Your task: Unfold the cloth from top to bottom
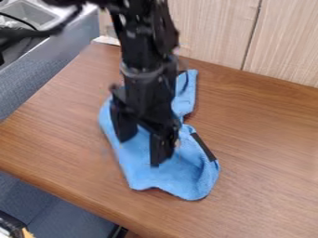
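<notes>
A black robot arm (149,60) leans in over a brown wooden table (267,153), its gripper (142,151) pointed down above the tabletop with two fingers parted. Beneath it, a blue cloth (186,179) lies rumpled on the table, its broad end spread toward the table's near edge and a narrower length stretching toward the table's wall side. A black strip (203,147) crosses the cloth's margin on the table. Whether the fingertips touch the fabric cannot be told. Pale wood-grain panels (208,28) stand along the table's far edge, while a metal sink (29,13) sits beyond the table's far left corner.
</notes>
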Controlling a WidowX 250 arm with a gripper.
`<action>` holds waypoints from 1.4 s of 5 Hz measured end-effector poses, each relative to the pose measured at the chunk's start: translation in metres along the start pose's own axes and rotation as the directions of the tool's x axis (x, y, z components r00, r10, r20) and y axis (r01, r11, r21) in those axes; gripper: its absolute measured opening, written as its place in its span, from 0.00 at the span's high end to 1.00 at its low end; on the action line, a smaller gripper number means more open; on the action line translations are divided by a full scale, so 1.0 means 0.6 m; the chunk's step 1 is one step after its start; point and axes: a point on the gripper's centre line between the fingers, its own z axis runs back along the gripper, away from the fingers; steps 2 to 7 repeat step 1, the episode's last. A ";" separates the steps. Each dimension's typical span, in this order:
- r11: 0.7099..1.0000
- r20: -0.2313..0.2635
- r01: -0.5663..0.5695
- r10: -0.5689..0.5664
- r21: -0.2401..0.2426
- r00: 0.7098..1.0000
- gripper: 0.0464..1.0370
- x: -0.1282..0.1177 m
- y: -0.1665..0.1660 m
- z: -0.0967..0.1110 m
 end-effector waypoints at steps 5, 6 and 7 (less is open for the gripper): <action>1.000 0.005 0.004 -0.004 0.000 1.000 0.04 0.001 0.000 0.002; 1.000 0.005 0.004 -0.004 0.000 1.000 0.04 0.001 0.000 0.002; 1.000 0.005 0.004 -0.004 0.000 1.000 0.04 0.001 0.000 0.002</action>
